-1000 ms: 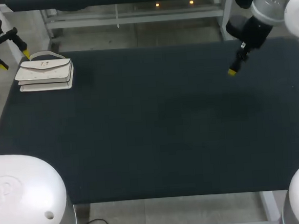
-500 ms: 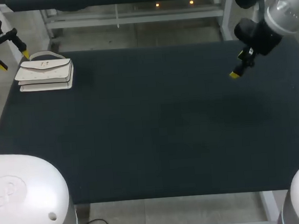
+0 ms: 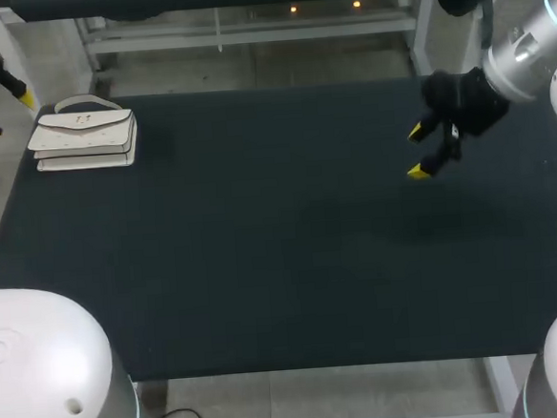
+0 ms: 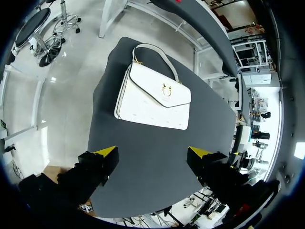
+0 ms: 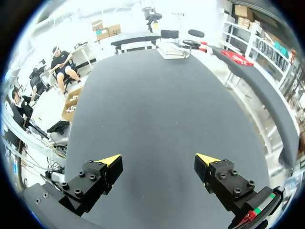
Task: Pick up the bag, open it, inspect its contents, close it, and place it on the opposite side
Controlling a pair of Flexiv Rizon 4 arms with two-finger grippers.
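Note:
A white handbag [image 3: 84, 133] with a short handle and a gold clasp lies flat at the table's far left corner, its flap closed. My left gripper [image 3: 6, 111] hangs off the table's left edge beside the bag, open and holding nothing. In the left wrist view the handbag [image 4: 155, 98] lies ahead of the open left gripper [image 4: 153, 152], clear of both fingers. My right gripper [image 3: 415, 152] hovers open over the far right part of the table, far from the bag. From the right wrist the handbag [image 5: 174, 50] shows small at the far end, well ahead of the right gripper [image 5: 158, 159].
A dark mat [image 3: 281, 247] covers the whole table. The bag sits close to the table's left and far edges. White rounded parts of my arms [image 3: 41, 369] fill the near corners in the head view.
My right gripper has come down and toward the middle of the table, turning so that both yellow tips show. The left gripper has drifted a little leftward, away from the bag. The bag has not moved.

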